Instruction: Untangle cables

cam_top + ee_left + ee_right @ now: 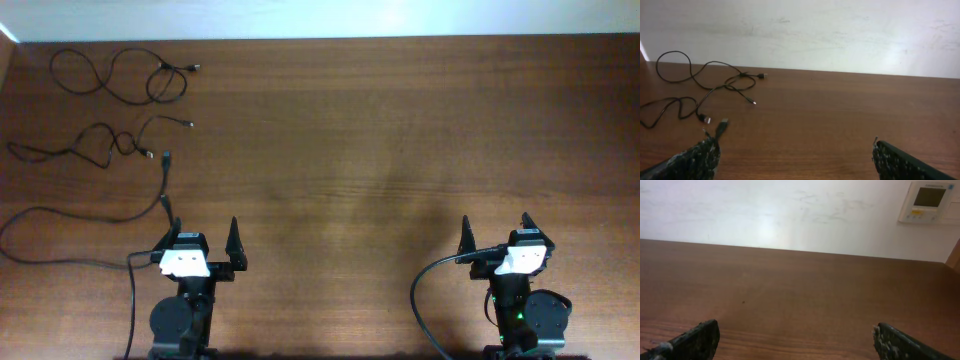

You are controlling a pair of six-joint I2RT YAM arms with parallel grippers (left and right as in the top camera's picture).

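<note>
cables: plug types too small to tell, strands clipped at left edge | wall panel: cropped at right edge, display perhaps blank, unreadable

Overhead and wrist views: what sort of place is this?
Probably an indoor lab or office room: a wooden table against a plain white wall, a wall-mounted control panel, and thin black cables.

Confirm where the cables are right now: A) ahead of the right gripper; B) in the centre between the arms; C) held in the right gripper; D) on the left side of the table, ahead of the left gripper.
D: the cables lie spread along the left side of the table, beyond the open left gripper; the open right gripper holds nothing and faces only wood.
</note>
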